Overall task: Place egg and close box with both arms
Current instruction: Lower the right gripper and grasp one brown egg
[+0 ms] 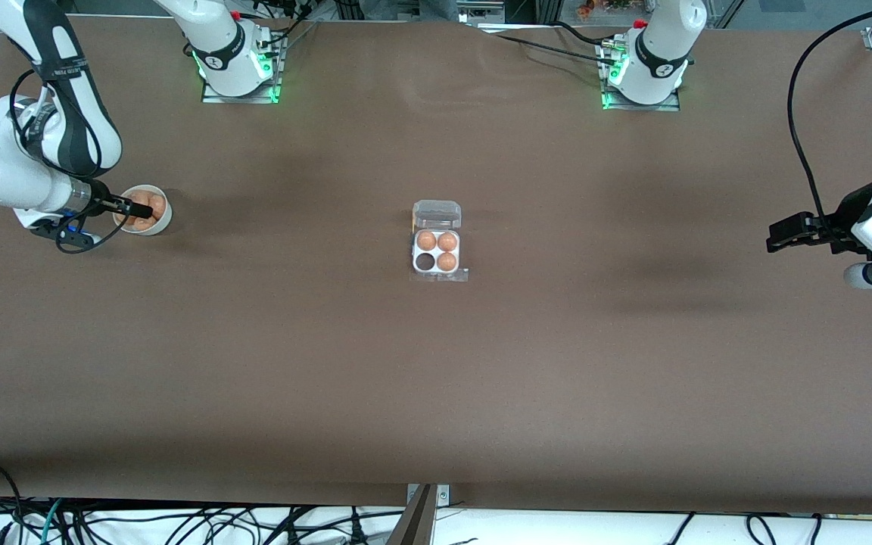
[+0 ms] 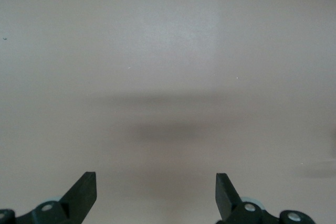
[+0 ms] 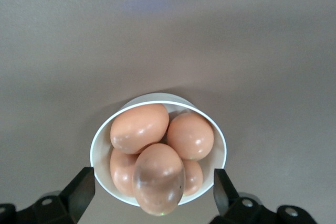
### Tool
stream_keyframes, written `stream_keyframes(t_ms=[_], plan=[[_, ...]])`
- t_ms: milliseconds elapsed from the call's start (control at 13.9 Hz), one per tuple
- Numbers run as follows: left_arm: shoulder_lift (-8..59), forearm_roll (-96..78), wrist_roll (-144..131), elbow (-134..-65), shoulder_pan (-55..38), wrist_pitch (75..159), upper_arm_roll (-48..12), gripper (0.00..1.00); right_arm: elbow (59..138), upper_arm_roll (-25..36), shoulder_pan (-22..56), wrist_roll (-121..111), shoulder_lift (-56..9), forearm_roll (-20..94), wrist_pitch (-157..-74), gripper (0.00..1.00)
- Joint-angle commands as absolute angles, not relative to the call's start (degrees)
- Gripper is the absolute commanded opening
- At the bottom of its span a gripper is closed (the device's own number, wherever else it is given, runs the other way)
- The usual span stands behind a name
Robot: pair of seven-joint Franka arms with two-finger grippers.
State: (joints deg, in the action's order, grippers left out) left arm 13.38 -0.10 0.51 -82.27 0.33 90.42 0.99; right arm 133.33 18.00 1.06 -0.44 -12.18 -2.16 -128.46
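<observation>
Brown table [image 1: 436, 393]: box [image 1: 437, 251] open, 3 eggs; bowl [image 1: 145, 210] holds eggs; both end effectors wide open, empty.

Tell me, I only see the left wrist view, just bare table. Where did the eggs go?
Observer: Three sit in the egg carton mid-table; one cup is empty.
Operator: Is its lid shut?
Observer: No, the clear lid is open.
Operator: Any more eggs?
Observer: Yes, several eggs are piled in a white bowl at the right arm's end.
Operator: Who's grabbing one?
Observer: The right gripper hangs open over that bowl.
</observation>
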Motion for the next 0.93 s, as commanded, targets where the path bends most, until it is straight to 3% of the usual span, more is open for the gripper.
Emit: stream_keyframes(t_ms=[0,288,863], plan=[[13.4,-1.1,1.3,-81.8,0.4,89.8,0.8,1.0,133.6,18.1,1.1,0.3,-12.3,-2.7,-127.2,1.0],[13.4,-1.1,1.3,-82.0,0.4,89.8,0.8,1.0,133.3,18.1,1.1,0.3,-12.9,-2.7,-126.2,0.99],[13.4,-1.1,1.3,-82.2,0.4,89.8,0.8,1.0,133.1,18.1,1.1,0.4,-13.2,-2.7,-126.2,0.76]])
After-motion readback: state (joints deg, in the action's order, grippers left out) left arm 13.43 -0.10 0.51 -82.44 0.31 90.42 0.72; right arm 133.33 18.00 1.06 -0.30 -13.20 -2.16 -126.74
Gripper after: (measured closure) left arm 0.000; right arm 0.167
